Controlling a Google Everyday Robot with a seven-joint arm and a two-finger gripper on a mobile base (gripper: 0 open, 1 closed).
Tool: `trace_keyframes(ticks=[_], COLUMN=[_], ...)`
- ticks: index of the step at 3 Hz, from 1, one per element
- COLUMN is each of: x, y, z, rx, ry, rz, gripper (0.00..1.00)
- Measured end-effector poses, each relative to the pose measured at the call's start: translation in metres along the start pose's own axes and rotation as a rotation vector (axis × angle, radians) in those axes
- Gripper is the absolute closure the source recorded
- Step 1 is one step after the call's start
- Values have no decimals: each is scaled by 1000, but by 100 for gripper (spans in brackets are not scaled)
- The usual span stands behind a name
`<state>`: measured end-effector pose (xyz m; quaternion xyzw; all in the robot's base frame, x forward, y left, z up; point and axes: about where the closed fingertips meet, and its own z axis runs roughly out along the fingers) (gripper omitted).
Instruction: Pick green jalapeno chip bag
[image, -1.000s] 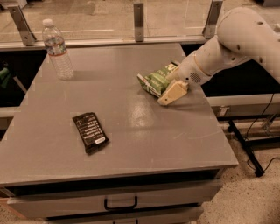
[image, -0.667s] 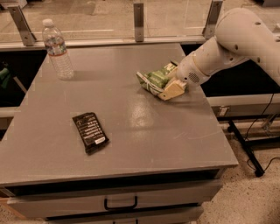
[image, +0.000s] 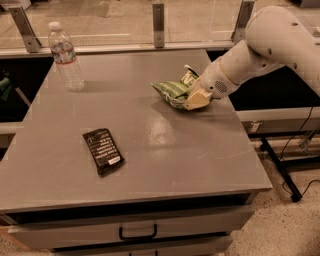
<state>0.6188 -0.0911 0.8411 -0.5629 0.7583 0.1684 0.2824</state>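
Observation:
The green jalapeno chip bag (image: 171, 90) is a crinkly light-green bag at the right middle of the grey table (image: 150, 150). My gripper (image: 194, 96) comes in from the right on the white arm and is shut on the bag's right end. The bag is crumpled there, its white crimped end sticks up by the wrist, and its left end hangs just over the table with a shadow under it.
A black flat packet (image: 103, 150) with white text lies at the front left. A clear water bottle (image: 65, 56) stands at the back left. A glass rail with metal posts (image: 158, 18) runs behind the table. A drawer with a handle (image: 137, 233) is below the front edge.
The gripper has closed on the bag's right end. The bag has crumpled and its white end has tipped up.

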Motion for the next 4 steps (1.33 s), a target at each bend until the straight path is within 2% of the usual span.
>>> trace_keyframes(ticks=[1,2,3,4], x=[-2,-41,-115,-144], y=[0,-2,2,-5], z=[-2,-38,-107,-148], rx=[0,22,47,107], ry=[0,-91,-274,-347], rz=[0,-76,-224,-267], gripper=[100,100,100,100])
